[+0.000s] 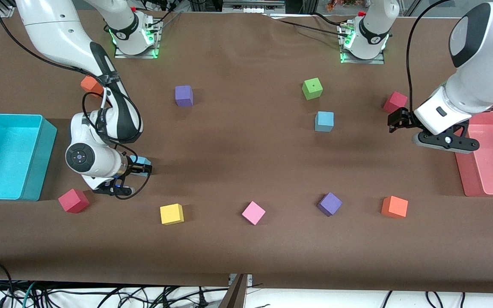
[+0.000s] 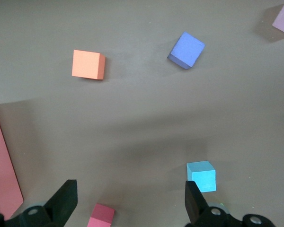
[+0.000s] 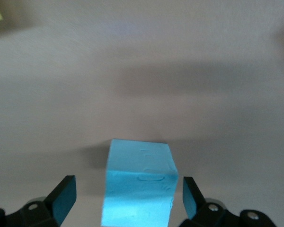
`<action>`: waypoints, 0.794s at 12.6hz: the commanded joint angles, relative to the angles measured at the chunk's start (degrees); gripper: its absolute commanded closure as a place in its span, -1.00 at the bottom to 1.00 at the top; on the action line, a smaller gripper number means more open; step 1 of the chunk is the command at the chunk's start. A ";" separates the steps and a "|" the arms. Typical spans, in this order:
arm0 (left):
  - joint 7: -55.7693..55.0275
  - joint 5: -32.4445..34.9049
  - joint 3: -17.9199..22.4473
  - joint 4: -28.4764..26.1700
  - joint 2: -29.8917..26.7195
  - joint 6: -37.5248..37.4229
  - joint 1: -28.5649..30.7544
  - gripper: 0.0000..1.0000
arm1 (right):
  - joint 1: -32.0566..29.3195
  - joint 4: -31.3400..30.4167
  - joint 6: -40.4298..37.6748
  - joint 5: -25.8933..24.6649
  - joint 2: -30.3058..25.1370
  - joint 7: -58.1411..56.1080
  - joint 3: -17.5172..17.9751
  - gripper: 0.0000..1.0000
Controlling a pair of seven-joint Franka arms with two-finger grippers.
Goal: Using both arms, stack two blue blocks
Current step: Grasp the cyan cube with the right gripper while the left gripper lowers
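Front view: the right gripper (image 1: 140,169) sits low at the table toward the right arm's end, its fingers spread on either side of one blue block (image 1: 142,161), which peeks out at about 12 o'clock of the fingertips, not yet pinched. The turquoise bin (image 1: 37,188) lies at 9 o'clock of that block, a red cube (image 1: 73,200) at about 8 o'clock, a yellow cube (image 1: 172,214) at about 5 o'clock. The second blue block (image 1: 324,121) rests flat on the brown table (image 1: 238,145), with a green cube (image 1: 312,88) at 11 o'clock of it. The left gripper (image 1: 397,121) hangs spread and empty over the table toward the left arm's end, beside the pink bin (image 1: 469,179), at 3 o'clock of that second block and well apart from it.

Left wrist view: the left gripper's fingers (image 2: 65,201) stand wide with nothing between them. The second blue block (image 2: 202,176) lies just beside one fingertip, outside the gap. An orange cube (image 2: 88,64) and a purple cube (image 2: 187,49) lie farther off.

Right wrist view: the first blue block (image 3: 140,187) fills the space between the spread fingers (image 3: 64,200), with a clear gap on each side. Its surface shows faint dents, so it is probably light, soft foam that gives under pressure. I judge the best hold is on two opposite flat side faces, squarely at mid-height, squeezed gently so it does not deform or twist.
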 commanded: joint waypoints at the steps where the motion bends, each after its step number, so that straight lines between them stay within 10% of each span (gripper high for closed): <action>1: 0.50 1.32 -0.24 1.11 -0.06 -0.35 -0.20 -1.00 | -0.33 -3.03 1.18 0.70 -1.80 0.46 -0.13 -0.98; 7: 0.07 1.41 -0.68 1.19 2.49 5.10 -0.55 -1.00 | -0.42 -5.31 1.18 0.78 -1.44 0.72 -0.13 -0.91; 10: -0.20 1.32 -1.30 1.28 2.66 5.19 -1.17 -1.00 | -0.42 -4.44 0.47 0.78 -1.53 1.25 -0.04 0.17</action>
